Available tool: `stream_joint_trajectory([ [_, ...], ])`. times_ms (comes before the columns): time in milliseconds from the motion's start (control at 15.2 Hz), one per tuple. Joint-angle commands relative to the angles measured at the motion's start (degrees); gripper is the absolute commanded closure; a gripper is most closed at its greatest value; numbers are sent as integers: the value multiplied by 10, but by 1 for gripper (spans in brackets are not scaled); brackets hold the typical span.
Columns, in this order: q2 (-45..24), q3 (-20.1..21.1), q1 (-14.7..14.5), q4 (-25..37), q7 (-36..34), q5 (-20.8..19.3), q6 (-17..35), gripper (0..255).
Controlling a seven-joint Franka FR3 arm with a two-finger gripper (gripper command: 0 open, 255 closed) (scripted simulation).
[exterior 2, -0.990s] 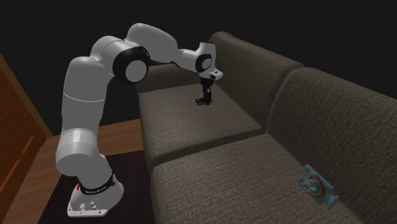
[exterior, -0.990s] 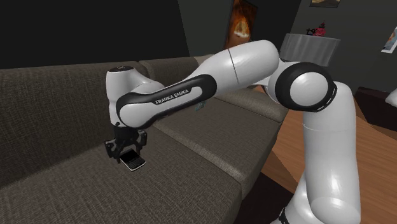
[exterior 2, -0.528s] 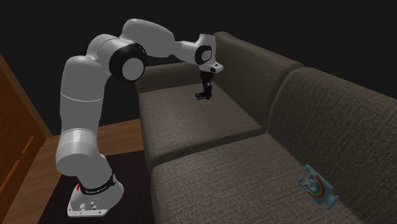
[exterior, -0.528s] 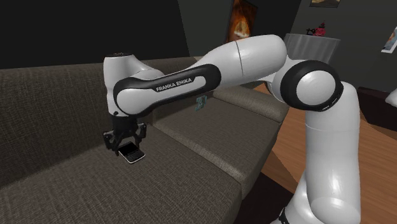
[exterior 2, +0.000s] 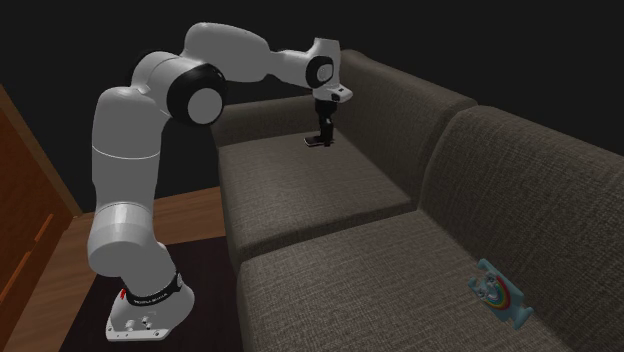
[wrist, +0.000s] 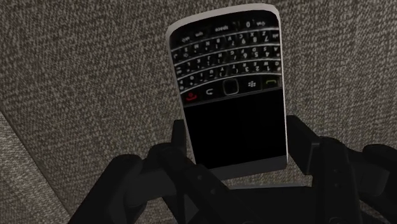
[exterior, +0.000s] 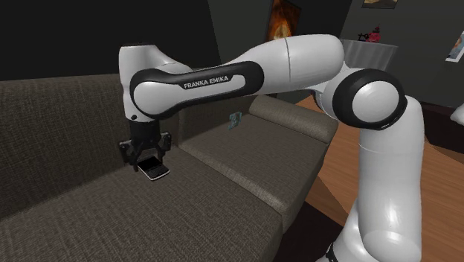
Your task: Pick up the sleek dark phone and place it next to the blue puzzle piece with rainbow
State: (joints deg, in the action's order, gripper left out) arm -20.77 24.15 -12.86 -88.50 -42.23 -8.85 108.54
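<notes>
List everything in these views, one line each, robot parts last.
phone: one, black with silver rim and keypad, clasped by the gripper over a sofa seat cushion.
puzzle piece: one, blue with rainbow, lying on the other seat cushion, far from the phone.
sofa: one, dark grey-brown fabric.
floor: reddish-brown wood, beside the sofa.
wall picture: one, orange-toned, behind the sofa.
arm: one, white with dark joints, reaching over the sofa.
gripper: one, black, shut on the phone.
</notes>
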Motion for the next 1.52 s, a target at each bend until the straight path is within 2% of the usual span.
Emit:
stream_joint_trajectory([
  [0,2,1,-1,14,0,1,-16,255],
  [396,5,3,-4,54,2,3,-59,255],
  [924,65,-25,78,-23,108,36,-33,255],
  [1452,88,-61,145,-50,214,54,-26,255],
])
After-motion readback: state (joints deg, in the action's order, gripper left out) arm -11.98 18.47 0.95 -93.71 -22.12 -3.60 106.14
